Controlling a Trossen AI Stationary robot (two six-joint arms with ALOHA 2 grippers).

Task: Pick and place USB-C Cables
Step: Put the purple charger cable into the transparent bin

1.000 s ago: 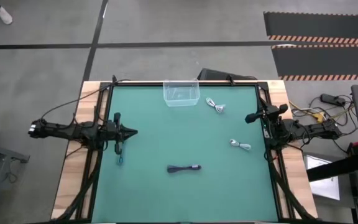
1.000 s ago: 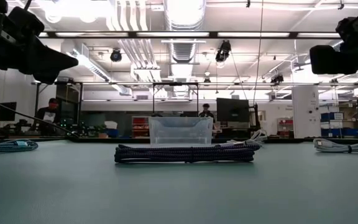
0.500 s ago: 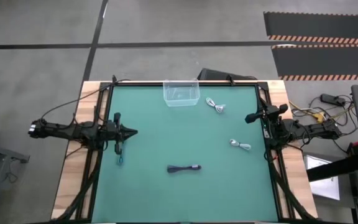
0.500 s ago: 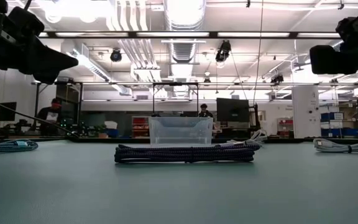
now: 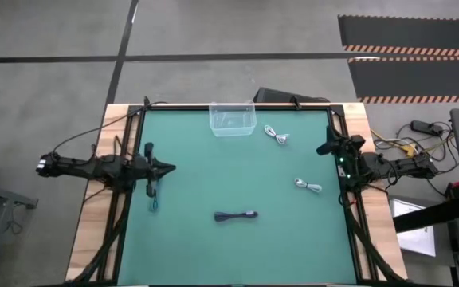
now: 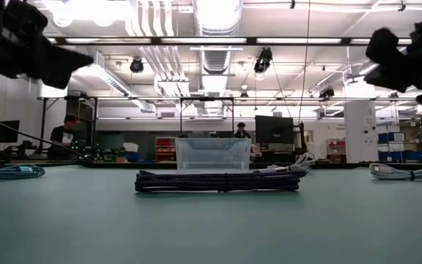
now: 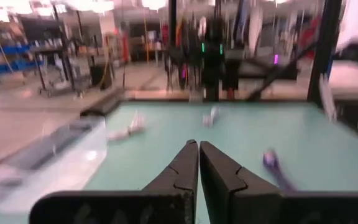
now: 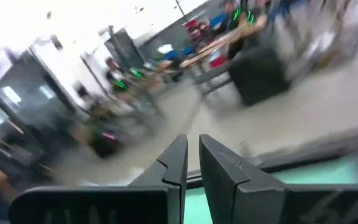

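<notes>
Several USB-C cables lie flat on the green mat: a white one [image 5: 276, 135] at the far right, another white one [image 5: 309, 186] at the right, a black one [image 5: 236, 215] near the middle front, and a teal one [image 5: 153, 197] at the left. My left gripper [image 5: 170, 168] hovers level at the left edge, just beyond the teal cable, shut and empty [image 7: 199, 148]. My right gripper [image 5: 322, 149] hovers level at the right edge between the two white cables. Its fingers stand a narrow slit apart, with nothing between them [image 8: 192, 144].
A clear plastic bin [image 5: 232, 119] stands at the middle of the far edge. Black frame rails [image 5: 126, 199] and arm wiring run along both side edges. People show in the room beyond the table.
My right gripper has rolled about its own pointing line without changing place. My left gripper has tipped slightly upward where it hovers. The cables and the bin lie as before.
</notes>
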